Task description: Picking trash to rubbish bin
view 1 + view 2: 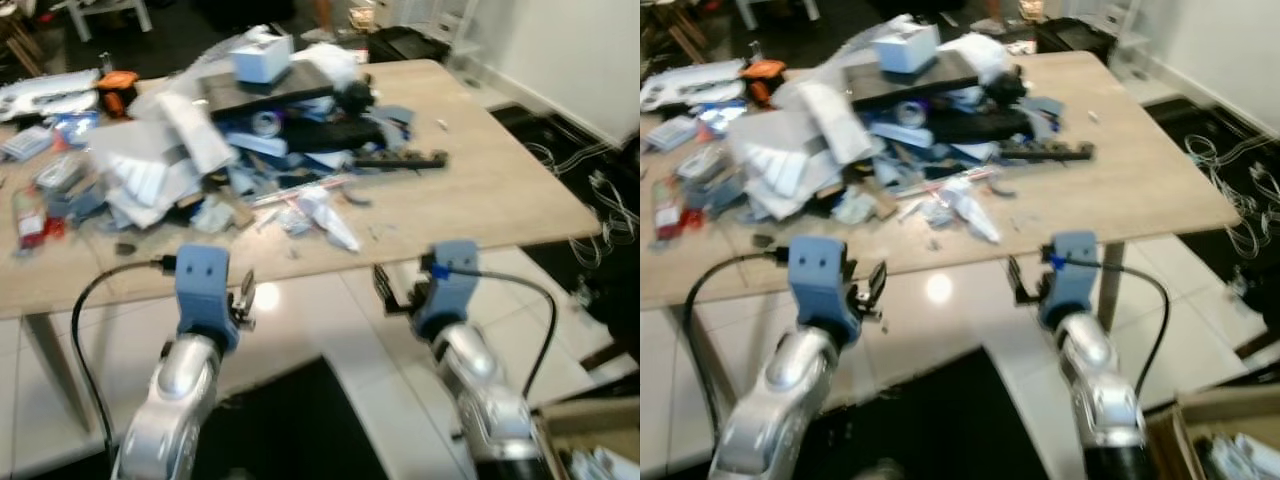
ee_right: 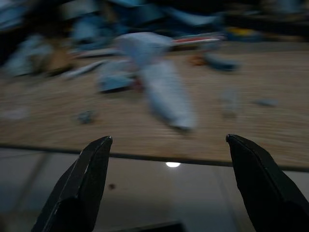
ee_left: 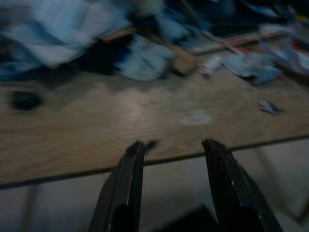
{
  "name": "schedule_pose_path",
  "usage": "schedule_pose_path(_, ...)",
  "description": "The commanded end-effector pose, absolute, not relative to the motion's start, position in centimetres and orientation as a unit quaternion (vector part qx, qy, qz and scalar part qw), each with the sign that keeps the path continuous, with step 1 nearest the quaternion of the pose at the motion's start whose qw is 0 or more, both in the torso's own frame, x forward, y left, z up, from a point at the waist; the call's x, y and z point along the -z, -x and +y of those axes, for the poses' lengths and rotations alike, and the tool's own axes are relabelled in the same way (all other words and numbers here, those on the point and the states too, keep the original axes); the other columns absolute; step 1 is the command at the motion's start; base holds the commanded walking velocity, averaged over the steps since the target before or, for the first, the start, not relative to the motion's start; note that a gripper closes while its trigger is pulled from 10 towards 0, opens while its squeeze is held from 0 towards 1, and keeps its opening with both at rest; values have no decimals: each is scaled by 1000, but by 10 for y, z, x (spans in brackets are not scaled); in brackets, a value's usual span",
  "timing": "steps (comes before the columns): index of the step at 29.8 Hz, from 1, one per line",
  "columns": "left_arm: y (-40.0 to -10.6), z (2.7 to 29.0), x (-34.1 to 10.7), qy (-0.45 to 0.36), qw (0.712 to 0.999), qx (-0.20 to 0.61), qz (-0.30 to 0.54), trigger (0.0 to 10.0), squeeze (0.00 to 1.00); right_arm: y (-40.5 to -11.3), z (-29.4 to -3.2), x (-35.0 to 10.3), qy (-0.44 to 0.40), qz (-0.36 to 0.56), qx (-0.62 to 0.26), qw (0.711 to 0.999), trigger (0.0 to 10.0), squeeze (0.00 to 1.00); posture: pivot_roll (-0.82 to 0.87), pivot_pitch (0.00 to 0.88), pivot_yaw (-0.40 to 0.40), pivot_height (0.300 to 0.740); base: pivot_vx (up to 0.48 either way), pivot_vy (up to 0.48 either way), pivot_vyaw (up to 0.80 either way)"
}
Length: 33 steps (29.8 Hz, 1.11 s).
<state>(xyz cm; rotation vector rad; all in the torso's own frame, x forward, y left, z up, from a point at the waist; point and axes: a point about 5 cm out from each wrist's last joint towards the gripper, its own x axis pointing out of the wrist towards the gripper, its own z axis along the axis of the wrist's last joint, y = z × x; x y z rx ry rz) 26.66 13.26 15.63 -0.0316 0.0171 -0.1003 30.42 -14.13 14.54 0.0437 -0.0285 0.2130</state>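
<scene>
Facing the bench [image 1: 500,200], both hands hang just short of its near edge, empty: left hand [image 3: 174,159] partly spread, right hand [image 2: 169,169] spread wide, likely readying for the white crumpled paper [image 1: 330,220] lying nearest that edge, before the trash heap [image 1: 230,130].

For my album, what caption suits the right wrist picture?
Open right gripper faces a crumpled white paper scrap on the light wooden table.
</scene>
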Motion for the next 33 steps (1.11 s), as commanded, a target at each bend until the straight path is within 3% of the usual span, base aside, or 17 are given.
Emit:
schedule_pose_path(1,-264,130,-153,17,998,55,20,10000,0,-301,-146,-139,-21,3,-102,995,10000,0,48,143,-35,740,0,0,800)
schedule_pose_path(11,-263,128,-153,11,998,64,25,10000,0,-300,-147,-138,-27,4,-97,995,10000,0,49,140,-35,740,0,0,790)
schedule_pose_path(22,-265,121,-154,6,996,87,24,10000,0,-298,-154,-133,-47,20,-71,996,10000,0,43,138,-28,740,0,0,0)
schedule_pose_path(29,-266,122,-155,5,996,89,25,10000,0,-297,-157,-130,-55,31,-59,996,10000,0,43,134,-23,740,0,0,-771)
schedule_pose_path(33,-266,122,-154,5,996,89,26,10000,0,-297,-157,-128,-51,34,-61,996,10000,0,43,134,-23,740,0,0,0)
